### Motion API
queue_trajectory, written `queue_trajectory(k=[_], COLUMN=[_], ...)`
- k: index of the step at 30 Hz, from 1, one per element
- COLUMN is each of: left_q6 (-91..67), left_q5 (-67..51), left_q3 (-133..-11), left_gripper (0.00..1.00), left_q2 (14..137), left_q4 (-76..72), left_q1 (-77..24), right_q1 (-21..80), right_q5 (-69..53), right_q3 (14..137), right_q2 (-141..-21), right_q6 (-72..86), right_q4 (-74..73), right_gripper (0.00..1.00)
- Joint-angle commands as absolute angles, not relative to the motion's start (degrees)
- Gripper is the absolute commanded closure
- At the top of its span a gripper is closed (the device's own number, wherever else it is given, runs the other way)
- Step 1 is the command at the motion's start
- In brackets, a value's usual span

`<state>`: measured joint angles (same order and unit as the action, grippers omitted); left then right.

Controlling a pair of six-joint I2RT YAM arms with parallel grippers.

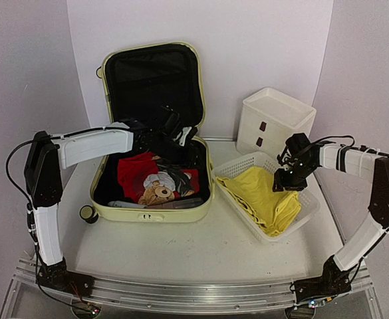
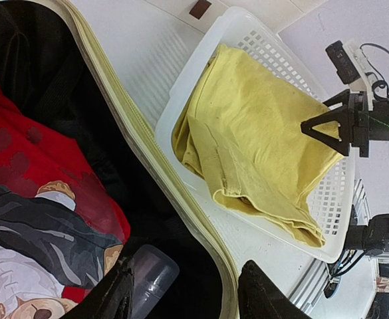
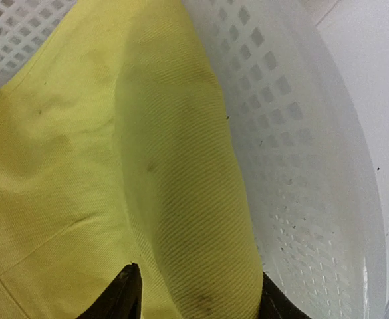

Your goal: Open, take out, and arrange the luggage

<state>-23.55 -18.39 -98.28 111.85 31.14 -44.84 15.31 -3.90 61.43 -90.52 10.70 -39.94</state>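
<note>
1. The large pale yellow-green hard-shell luggage (image 1: 154,214) sits open at the left-centre of the white counter (image 1: 181,256). Its black-lined lid stands upright against the back wall, and its hinge line runs left to right.
2. In the lower half lie a red printed garment (image 1: 134,169) and, near the right wall, a translucent capped bottle (image 2: 155,266) — the unpacking looks only partly done.
3. The left end effector (image 2: 193,291) hangs above the case's right rim, fingers apart and gripping nothing. The bottle sits lower, inside the case, and the red garment lies toward the case's left and near side.
4. The right end effector (image 3: 197,296) is over the white plastic mesh basket (image 1: 236,166), just right of the luggage. Its fingers are spread astride a fold of the yellow cloth (image 1: 267,196) resting in the basket, and the cloth does not look lifted or pinched.
5. The basket's long axis runs from far left to near right, with one corner near the case's right wall.
6. The left arm is plainly nearer to what remains in the case — the next pick probably falls to it, with the basket lying to its right across the rim.
7. A white two-drawer box (image 1: 274,119) stands behind the basket.
</note>
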Motion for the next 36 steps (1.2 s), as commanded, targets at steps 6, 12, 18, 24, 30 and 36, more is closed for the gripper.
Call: queue_trajectory(k=[6, 12, 18, 24, 30, 36], left_q6=[-22.15, -20.48, -19.61, -18.14, -20.39, -23.32], left_q5=[-18.35, -12.09, -7.7, -2.57, 2.32, 6.33], left_q3=[-100.05, -97.17, -92.41, -86.41, -80.95, -76.07], left_gripper=[0.46, 0.46, 0.46, 0.44, 0.26, 0.25], left_q2=[110.23, 105.17, 101.47, 98.49, 97.81, 95.05], left_q4=[31.0, 31.77, 32.88, 33.08, 33.96, 34.0], left_q1=[-45.09, -44.56, -41.84, -40.04, -37.53, -35.75], right_q1=[17.31, 22.39, 22.78, 22.65, 23.76, 31.24], right_q5=[13.39, 14.46, 0.73, 11.28, 10.25, 16.38], right_q3=[62.0, 63.8, 60.92, 52.59, 53.83, 58.09], right_q2=[-84.85, -80.0, -86.14, -90.69, -97.2, -89.36], right_q6=[11.55, 11.81, 16.83, 24.52, 25.41, 21.64], right_q4=[-33.73, -36.27, -29.07, -19.94, -18.94, -19.87], right_gripper=[0.39, 0.39, 0.8, 1.0, 1.0, 0.89])
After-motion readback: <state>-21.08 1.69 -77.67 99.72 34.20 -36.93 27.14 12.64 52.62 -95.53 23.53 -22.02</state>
